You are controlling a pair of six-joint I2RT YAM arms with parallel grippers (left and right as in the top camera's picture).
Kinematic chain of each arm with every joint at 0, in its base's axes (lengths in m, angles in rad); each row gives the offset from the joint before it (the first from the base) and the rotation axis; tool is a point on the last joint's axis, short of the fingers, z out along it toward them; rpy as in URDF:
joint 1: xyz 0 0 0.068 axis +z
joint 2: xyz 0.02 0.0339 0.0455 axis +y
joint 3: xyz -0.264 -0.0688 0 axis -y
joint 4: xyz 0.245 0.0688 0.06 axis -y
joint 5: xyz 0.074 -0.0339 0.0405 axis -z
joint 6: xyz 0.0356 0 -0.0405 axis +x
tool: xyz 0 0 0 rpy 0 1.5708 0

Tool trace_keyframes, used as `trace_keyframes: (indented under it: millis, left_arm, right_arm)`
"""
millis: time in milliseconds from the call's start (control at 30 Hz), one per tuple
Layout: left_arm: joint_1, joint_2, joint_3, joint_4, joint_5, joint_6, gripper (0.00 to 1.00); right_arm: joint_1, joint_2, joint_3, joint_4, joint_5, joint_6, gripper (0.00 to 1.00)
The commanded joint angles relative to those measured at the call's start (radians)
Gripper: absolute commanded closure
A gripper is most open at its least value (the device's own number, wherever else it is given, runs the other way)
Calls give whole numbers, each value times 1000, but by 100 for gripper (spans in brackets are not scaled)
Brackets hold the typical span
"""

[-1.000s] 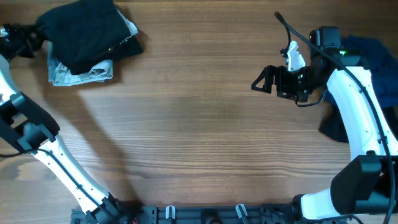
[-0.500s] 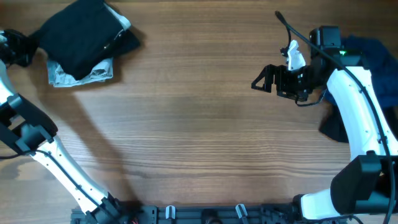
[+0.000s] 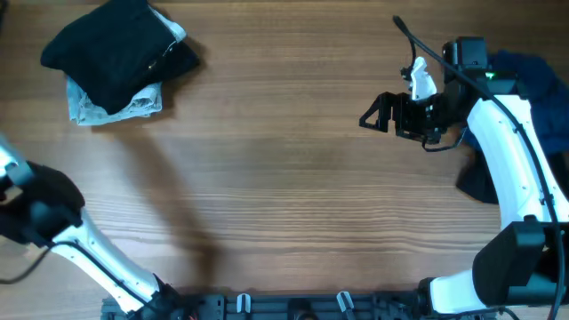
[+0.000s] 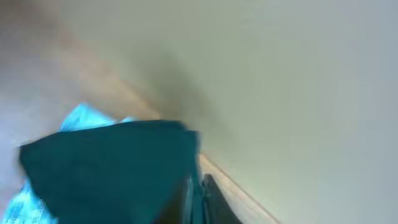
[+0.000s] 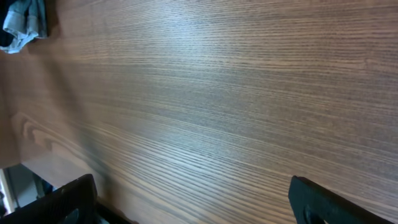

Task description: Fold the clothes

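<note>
Folded pile: a black garment (image 3: 111, 49) lies on top of a pale grey one (image 3: 116, 105) at the far left corner of the worktop (image 3: 267, 178). The grey edge peeks out below and to the right.
Loose clothes: a blue garment (image 3: 524, 69) is bunched at the far right edge, partly behind the right arm (image 3: 507, 151). A darker fold (image 3: 474, 185) shows just beside that arm.
Right jaws: spread wide and holding nothing, hanging over bare wood, well apart from both lots of clothes.
Left jaws: outside the overhead view, and the left wrist view is blurred; they are nearly shut. That view shows a smeared dark cloth (image 4: 112, 168).
Left arm (image 3: 44, 213): raised high at the near left edge.
</note>
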Motion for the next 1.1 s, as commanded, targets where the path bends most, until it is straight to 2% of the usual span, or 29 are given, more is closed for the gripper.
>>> trace_keyframes:
  millis: [0, 67, 133, 433, 567, 733, 800, 933, 1067]
  left_arm:
    - [-132, 16, 1, -18, -317, 57, 96]
    - [-201, 66, 1, -18, -557, 69, 96]
    - [-232, 127, 1, -11, -657, 79, 96]
    - [-235, 467, 1, 3, -745, 78, 93]
    - [-237, 426, 1, -9, -818, 79, 96]
    - [-288, 179, 1, -39, -808, 75, 96]
    - [-322, 146, 1, -44, -808, 75, 96]
    - [-342, 220, 1, -109, -803, 16, 96]
    - [-342, 375, -1, -192, -800, -13, 96]
  right_arm:
    - [2, -11, 9, 5, 10, -29, 1]
    - [2, -11, 9, -2, 11, -32, 1]
    - [2, -11, 9, -11, 33, -32, 0]
    - [2, -11, 9, -2, 40, -31, 0]
    - [1, -11, 9, -7, 40, -31, 0]
    - [2, -11, 9, -2, 40, -32, 1]
    - [2, -11, 9, 1, 40, -32, 0]
    - [2, -11, 9, -1, 40, -32, 1]
    - [1, -11, 9, -2, 48, -33, 1]
